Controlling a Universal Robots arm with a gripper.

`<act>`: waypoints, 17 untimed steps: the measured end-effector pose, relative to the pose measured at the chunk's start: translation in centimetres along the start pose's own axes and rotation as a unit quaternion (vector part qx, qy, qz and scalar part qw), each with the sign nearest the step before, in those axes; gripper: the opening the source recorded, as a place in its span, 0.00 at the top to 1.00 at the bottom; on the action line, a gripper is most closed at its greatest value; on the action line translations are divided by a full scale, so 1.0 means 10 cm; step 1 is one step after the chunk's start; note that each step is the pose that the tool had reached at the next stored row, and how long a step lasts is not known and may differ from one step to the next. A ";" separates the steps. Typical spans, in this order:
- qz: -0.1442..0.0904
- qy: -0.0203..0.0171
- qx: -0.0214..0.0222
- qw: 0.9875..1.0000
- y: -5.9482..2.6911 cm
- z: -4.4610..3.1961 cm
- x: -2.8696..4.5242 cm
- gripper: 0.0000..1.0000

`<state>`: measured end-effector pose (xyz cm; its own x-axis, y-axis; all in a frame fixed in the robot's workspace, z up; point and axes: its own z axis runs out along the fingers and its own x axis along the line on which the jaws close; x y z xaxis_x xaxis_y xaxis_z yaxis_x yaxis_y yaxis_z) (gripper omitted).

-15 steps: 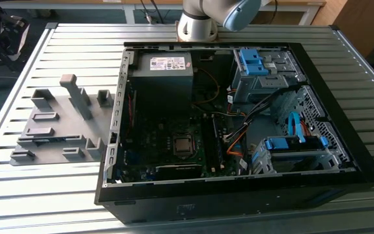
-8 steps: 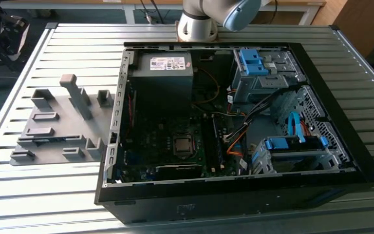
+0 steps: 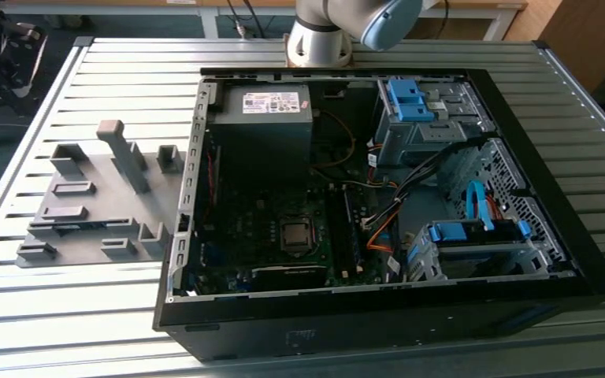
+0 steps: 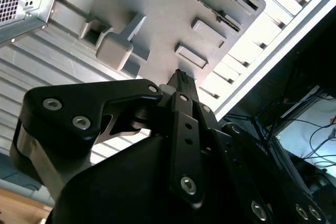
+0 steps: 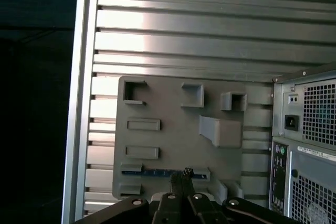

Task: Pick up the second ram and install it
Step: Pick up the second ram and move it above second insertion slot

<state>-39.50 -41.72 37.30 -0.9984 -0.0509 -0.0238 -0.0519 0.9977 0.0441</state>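
1. I am looking down through the arm's cameras. In the first wrist view, my claw (image 5: 181, 176) has its two fingers pressed together. I see nothing pinched between them.

2. The second ram (image 5: 152, 172) is a thin, long stick with a blue side. It sits on its edge in a slot of the grey tray (image 5: 173, 140). It is not in the computer yet.

3. In that same view, the tips of the claw line up with the stick. In the second wrist view the claw (image 4: 180, 77) hangs in the air and the grey tray (image 4: 157, 14) is well below it. So I think the claw is high up and off to the side of the stick, not touching it.

4. The grey tray (image 3: 113, 213) lies on the counter (image 3: 72, 315) at the exterior view's left. The open computer case (image 3: 387, 319) sits just beside it and takes up the middle and right of that frame. The arm's base (image 3: 318, 39) stands at the top middle of the frame, behind the case.

5. Inside the case I see the green board (image 3: 271, 228). The stick has to go in there. I cannot tell from here if another stick is already in its slot.

6. So the job is only at its start. The claw is not yet at the right stick. Grabbing the stick, carrying it to the case and pushing it into the board are all left to do.
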 end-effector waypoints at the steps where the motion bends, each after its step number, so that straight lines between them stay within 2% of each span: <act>1: -0.007 0.000 0.000 1.000 0.000 0.001 0.001 0.89; 5: -0.036 0.002 -0.001 0.999 0.000 0.002 0.005 0.89; 8: -0.059 0.003 -0.001 0.998 0.000 0.003 0.009 0.89; 14: -0.103 0.005 -0.002 0.995 0.000 0.006 0.013 0.89; 15: -0.109 0.005 -0.001 0.994 -0.001 0.007 0.013 0.89; 17: -0.116 0.006 0.002 0.993 0.000 0.006 0.014 0.89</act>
<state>-39.63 -41.72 37.25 -0.9597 -0.2801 -0.0211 -0.2807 0.9592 0.0341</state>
